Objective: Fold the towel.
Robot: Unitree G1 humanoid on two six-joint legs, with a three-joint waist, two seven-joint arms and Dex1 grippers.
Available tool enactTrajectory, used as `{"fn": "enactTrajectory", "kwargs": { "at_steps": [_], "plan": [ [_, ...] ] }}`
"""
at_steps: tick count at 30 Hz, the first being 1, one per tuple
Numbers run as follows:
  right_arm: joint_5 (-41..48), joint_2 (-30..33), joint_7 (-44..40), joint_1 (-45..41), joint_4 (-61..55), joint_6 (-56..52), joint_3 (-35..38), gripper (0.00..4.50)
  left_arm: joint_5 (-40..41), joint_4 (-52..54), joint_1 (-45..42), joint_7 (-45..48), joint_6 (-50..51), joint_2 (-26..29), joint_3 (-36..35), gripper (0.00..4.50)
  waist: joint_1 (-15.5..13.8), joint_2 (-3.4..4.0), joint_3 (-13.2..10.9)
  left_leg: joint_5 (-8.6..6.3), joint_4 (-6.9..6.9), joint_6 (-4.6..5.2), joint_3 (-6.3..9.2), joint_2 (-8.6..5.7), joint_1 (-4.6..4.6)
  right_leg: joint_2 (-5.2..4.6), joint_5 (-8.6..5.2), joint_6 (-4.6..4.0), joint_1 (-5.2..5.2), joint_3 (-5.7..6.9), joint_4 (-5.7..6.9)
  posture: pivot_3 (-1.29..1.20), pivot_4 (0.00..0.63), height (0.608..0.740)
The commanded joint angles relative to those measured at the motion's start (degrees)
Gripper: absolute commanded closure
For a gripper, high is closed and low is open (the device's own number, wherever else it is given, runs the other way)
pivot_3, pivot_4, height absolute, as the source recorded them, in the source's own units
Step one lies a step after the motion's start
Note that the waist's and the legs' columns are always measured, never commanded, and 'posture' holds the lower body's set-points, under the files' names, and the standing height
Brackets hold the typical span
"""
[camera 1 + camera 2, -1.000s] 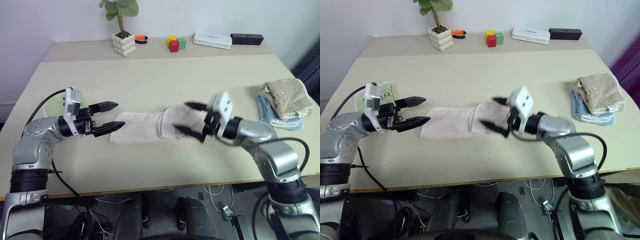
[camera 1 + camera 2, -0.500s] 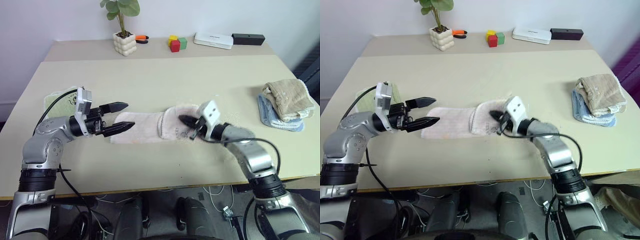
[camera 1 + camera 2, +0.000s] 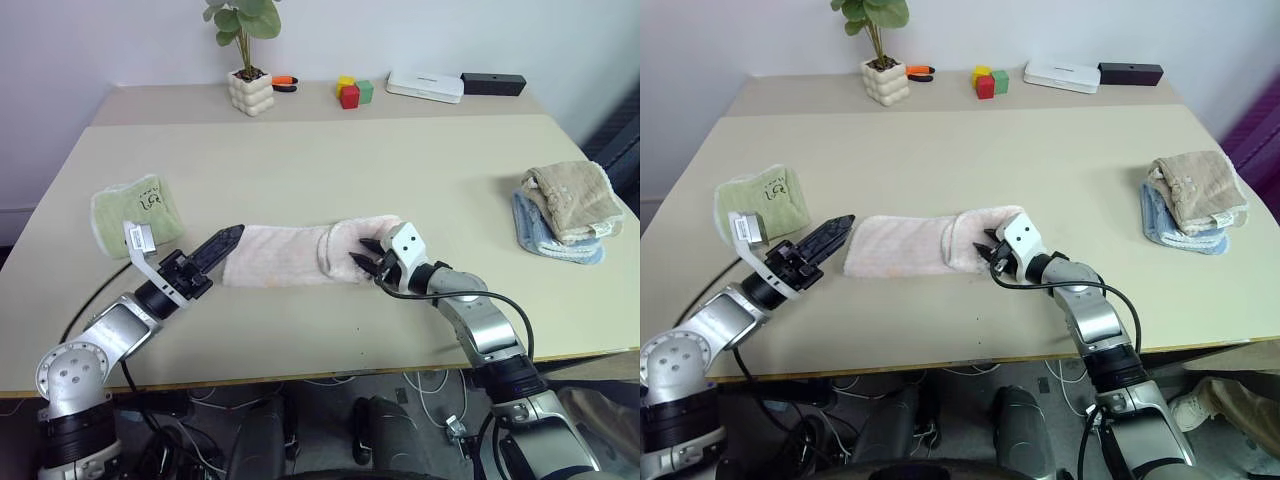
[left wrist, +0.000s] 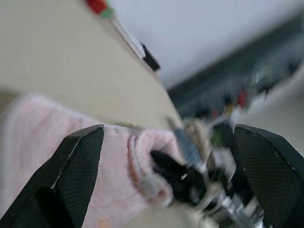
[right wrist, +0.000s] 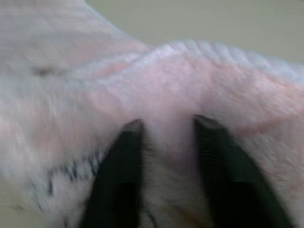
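Observation:
The pale pink towel lies lengthwise across the middle of the table, and its right end is folded back over itself. My right gripper is low at that folded end. In the right wrist view its fingers stand apart, pressed into the pile with a ridge of towel between them. My left gripper is open just off the towel's left end, rolled so one finger lies over the other. The left wrist view looks between its fingertips along the towel.
A small folded light-green towel lies at the left. Beige and blue folded cloths are stacked at the right edge. A potted plant, coloured blocks, a white box and a black box line the back.
My right gripper came down onto the towel's folded right end, shut, then opened again. My left gripper rolled over and now points at the towel's left end.

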State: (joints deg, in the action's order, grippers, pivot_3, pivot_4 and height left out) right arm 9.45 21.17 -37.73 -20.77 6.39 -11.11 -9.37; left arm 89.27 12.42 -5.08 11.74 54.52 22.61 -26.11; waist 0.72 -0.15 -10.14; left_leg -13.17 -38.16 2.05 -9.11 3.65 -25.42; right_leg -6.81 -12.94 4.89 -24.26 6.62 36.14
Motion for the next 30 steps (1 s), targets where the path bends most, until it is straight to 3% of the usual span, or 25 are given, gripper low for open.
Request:
{"fn": "enactTrajectory", "kwargs": {
  "at_steps": [1, 2, 3, 7, 10, 13, 16, 21, 26, 30],
  "plan": [
    [3.34, 0.84, -2.72, -0.82, -3.59, -1.68, 2.63, 0.67, 4.45, 4.68, 1.94, -4.09, -1.28, 0.36, -0.44, 0.0, 0.0, 0.0, 0.0, 0.0, 0.0, -0.01, -0.01, -0.01, 0.0, 0.0, -0.02, -0.03, 0.0, 0.0, -0.01, 0.0, 0.15, 0.74],
    [3.25, 1.37, -3.04, -1.18, -4.0, -1.56, 2.93, 0.22, 3.67, 5.35, 2.52, -4.08, -2.41, 0.13, -0.7, 0.0, 0.0, 0.01, 0.0, -0.01, 0.0, -0.02, -0.02, -0.02, -0.03, 0.0, -0.08, -0.15, -0.03, 0.01, -0.02, 0.0, 0.15, 0.74],
    [3.58, 1.64, -3.1, -1.6, -4.51, -1.71, 3.65, 0.1, 2.57, 5.98, 3.21, -4.38, -3.56, -0.11, -0.89, 0.0, 0.02, 0.01, 0.0, -0.03, 0.01, -0.06, -0.03, -0.02, -0.02, 0.0, -0.1, -0.17, -0.04, 0.01, -0.02, 0.0, 0.15, 0.74],
    [4.9, 3.66, -4.37, -3.7, -7.47, -2.19, 6.04, 0.1, 9.41, 8.71, 8.65, -9.52, -4.87, -0.73, -0.39, 0.0, 0.12, 0.02, 0.0, -0.09, 0.04, -0.16, -0.08, -0.02, -0.03, 0.0, -0.1, -0.2, -0.08, -0.02, -0.04, 0.0, 0.15, 0.74],
    [9.06, 6.9, -9.25, -4.9, -13.61, -3.17, 8.25, 0.1, 8.71, 10.17, 11.17, -12.0, -6.52, -0.37, 0.08, 0.0, -0.09, 0.03, -0.01, -0.11, 0.06, -0.17, -0.06, -0.01, -0.06, 0.0, -0.11, -0.22, -0.14, -0.01, -0.04, 0.0, 0.15, 0.74],
    [13.83, 13.13, -16.58, -4.53, -18.26, -5.94, 10.21, 0.1, 15.41, 10.71, 13.32, -18.17, -8.74, -0.84, 0.84, 0.0, -0.26, 0.02, -0.01, -0.15, 0.07, -0.12, -0.04, -0.01, -0.06, -0.01, -0.14, -0.26, -0.15, 0.0, -0.1, 0.0, 0.15, 0.74],
    [15.02, 16.1, -18.8, -4.03, -19.12, -6.89, 10.5, 0.1, 21.43, 12.49, 16.36, -22.26, -10.39, -0.38, 1.68, 0.0, -0.04, 0.01, 0.0, -0.23, 0.09, -0.03, -0.02, -0.01, -0.03, -0.05, -0.17, -0.33, -0.22, 0.01, -0.33, 0.0, 0.15, 0.74],
    [13.73, 15.03, -16.7, -3.66, -18.39, -6.71, 9.75, 0.1, 22.74, 13.37, 21.65, -23.19, -12.9, -0.57, 2.21, 0.0, 0.06, 0.03, -0.01, -0.24, 0.16, -0.03, -0.06, 0.01, -0.05, -0.05, -0.13, -0.4, -0.25, 0.01, -0.49, 0.0, 0.15, 0.74],
    [13.8, 13.81, -16.22, -3.54, -18.86, -7.1, 8.94, 0.1, 17.92, 9.49, 20.05, -24.55, -14.3, -0.09, 4.68, 0.0, -0.17, 0.03, -0.01, -0.24, 0.17, -0.02, -0.05, 0.03, -0.07, -0.04, -0.05, -0.51, -0.21, 0.09, -0.72, 0.0, 0.15, 0.74],
    [13.35, 13.35, -15.79, -4.32, -18.01, -6.84, 8.62, 0.1, 18.96, 8.28, 18.87, -25.41, -14.58, -0.52, 6.09, 0.0, -0.13, 0.04, -0.01, -0.3, 0.18, 0.07, -0.1, 0.0, -0.13, -0.06, -0.03, -0.53, -0.21, 0.08, -0.86, 0.0, 0.15, 0.74]
  ]
}}
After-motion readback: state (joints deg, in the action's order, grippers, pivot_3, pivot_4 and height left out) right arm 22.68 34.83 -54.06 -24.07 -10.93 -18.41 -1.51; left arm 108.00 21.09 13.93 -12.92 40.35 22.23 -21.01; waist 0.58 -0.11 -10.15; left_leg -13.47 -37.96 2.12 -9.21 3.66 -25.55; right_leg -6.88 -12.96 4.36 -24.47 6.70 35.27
